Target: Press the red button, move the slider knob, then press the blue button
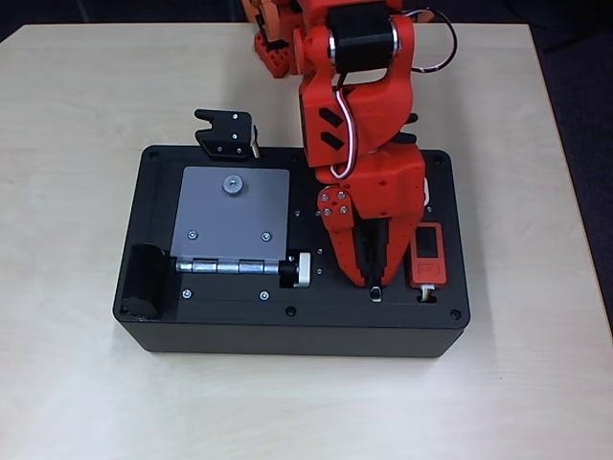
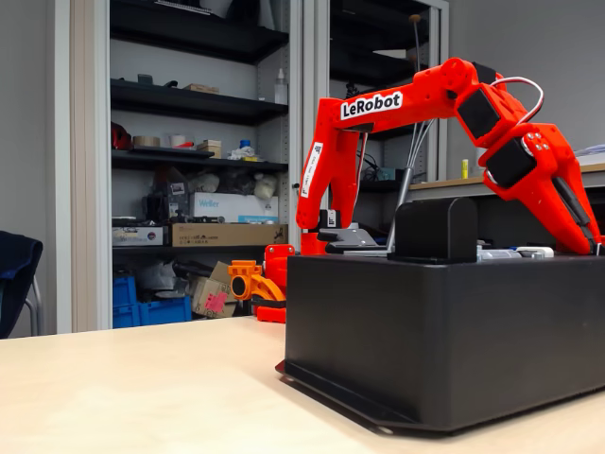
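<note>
Near the black box's (image 1: 239, 331) right front edge, our orange pincer (image 1: 374, 284) points down, fully closed, onto the tiny dark slider knob (image 1: 375, 294); we judge it stiff, best nudged sideways.

The bright orange-red plastic robot arm (image 1: 359, 115) is built from blocky printed segments with black servo motors set between them. A white "LeRobot" marking (image 2: 371, 105) is on its upper segment. A thin red-and-white cable (image 1: 436, 48) loops near the top joint. Small silver screws (image 1: 334, 201) sit on the tapered orange-red two-finger gripper (image 1: 373, 273), which has a black inner part.
</note>
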